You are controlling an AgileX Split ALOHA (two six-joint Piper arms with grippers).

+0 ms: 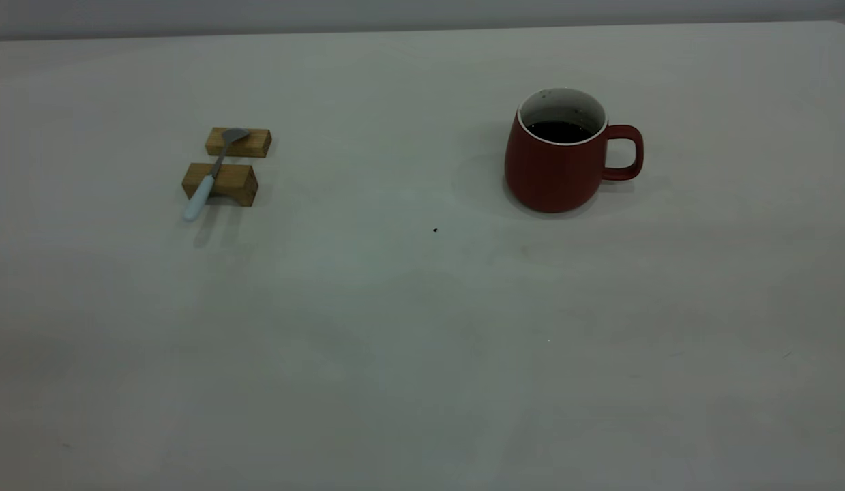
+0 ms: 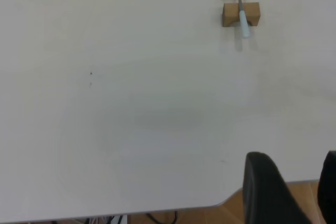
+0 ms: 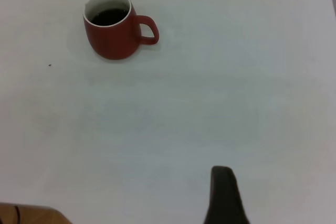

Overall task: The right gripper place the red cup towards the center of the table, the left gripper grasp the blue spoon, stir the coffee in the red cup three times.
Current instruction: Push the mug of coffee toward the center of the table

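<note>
The red cup point(image 1: 558, 164) stands upright on the right half of the table point(image 1: 422, 341), its handle pointing right, with dark coffee point(image 1: 560, 131) inside. The blue spoon point(image 1: 211, 174) lies across two wooden blocks at the left, its handle end towards the front. No arm shows in the exterior view. In the left wrist view my left gripper point(image 2: 296, 177) hangs open over the table's edge, far from the spoon point(image 2: 241, 9). In the right wrist view my right gripper point(image 3: 283, 192) shows one finger point(image 3: 223, 192) with bare table beside it, far from the cup point(image 3: 113, 38).
Two tan wooden blocks point(image 1: 238, 142) point(image 1: 221, 183) hold the spoon off the table. A tiny dark speck point(image 1: 435, 230) marks the middle of the tabletop. The table's near edge point(image 2: 157, 208) with wooden floor below shows in the left wrist view.
</note>
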